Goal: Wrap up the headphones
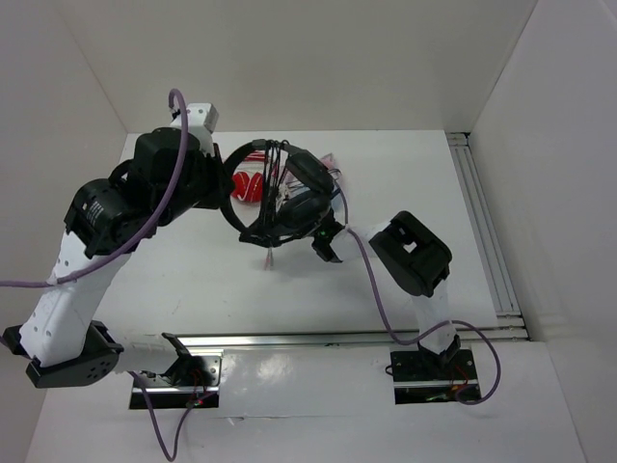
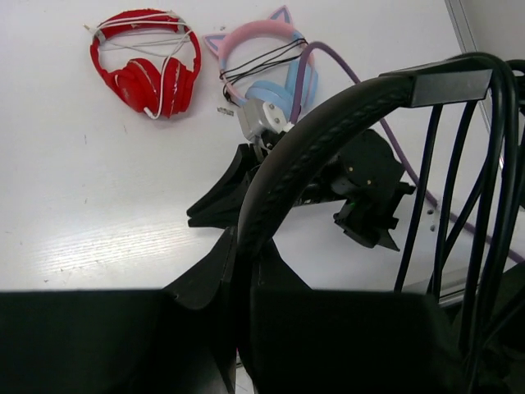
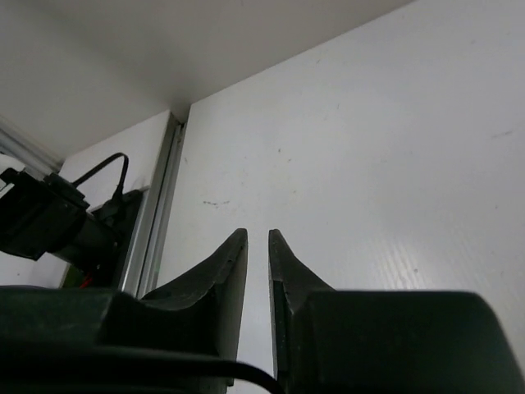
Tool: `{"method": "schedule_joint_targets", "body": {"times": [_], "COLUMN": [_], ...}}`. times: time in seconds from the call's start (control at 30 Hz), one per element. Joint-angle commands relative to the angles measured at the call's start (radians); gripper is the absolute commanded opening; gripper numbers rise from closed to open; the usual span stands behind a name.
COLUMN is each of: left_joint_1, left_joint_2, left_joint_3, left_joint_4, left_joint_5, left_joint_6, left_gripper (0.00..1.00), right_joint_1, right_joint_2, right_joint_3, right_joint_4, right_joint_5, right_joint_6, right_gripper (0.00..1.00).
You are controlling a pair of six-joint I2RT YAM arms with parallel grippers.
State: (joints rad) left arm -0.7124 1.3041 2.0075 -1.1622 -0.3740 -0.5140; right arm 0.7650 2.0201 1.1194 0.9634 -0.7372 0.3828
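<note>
The black headphones (image 1: 289, 198) hang above the table's middle. My left gripper (image 1: 226, 191) is shut on their padded headband (image 2: 328, 123), which runs up from between the jaws (image 2: 244, 250). Several strands of the thin black cable (image 2: 447, 189) are looped over the band; they also show in the top view (image 1: 275, 162). My right gripper (image 1: 329, 249) sits below the ear cups. In the right wrist view its jaws (image 3: 257, 238) stand almost together with a thin gap, and nothing is between them. A small plug hangs below the headphones in the top view.
Red-and-white headphones (image 2: 148, 66) lie on the table at the back, also seen in the top view (image 1: 253, 179). Light-blue and pink cat-ear headphones (image 2: 267, 61) lie beside them. A metal rail (image 1: 487, 231) runs along the table's right side. White walls enclose the table.
</note>
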Motion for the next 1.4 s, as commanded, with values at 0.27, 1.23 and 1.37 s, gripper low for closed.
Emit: {"method": "schedule_joint_targets", "body": {"times": [0.27,1.23,1.37], "left_joint_1": [-0.004,-0.004,-0.004], "left_joint_2": [-0.037,-0.046,-0.046], "left_joint_3": [0.005,-0.004,-0.013], "left_joint_4": [0.105,0.084,0.084], "left_joint_5": [-0.069,-0.197,-0.197], "left_joint_6": [-0.084,-0.112,-0.123], "left_gripper": [0.0,0.0,0.0], "right_joint_1": [-0.006,-0.033,-0.033], "right_joint_2": [0.038,0.037,0.037], "right_joint_3": [-0.061,-0.228,-0.228], "right_joint_4": [0.251,0.351,0.371], "right_joint_5": [-0.025,-0.036,-0.036], "right_joint_6": [0.13,0.176,0.176], "right_gripper": [0.22,0.27,0.17]}}
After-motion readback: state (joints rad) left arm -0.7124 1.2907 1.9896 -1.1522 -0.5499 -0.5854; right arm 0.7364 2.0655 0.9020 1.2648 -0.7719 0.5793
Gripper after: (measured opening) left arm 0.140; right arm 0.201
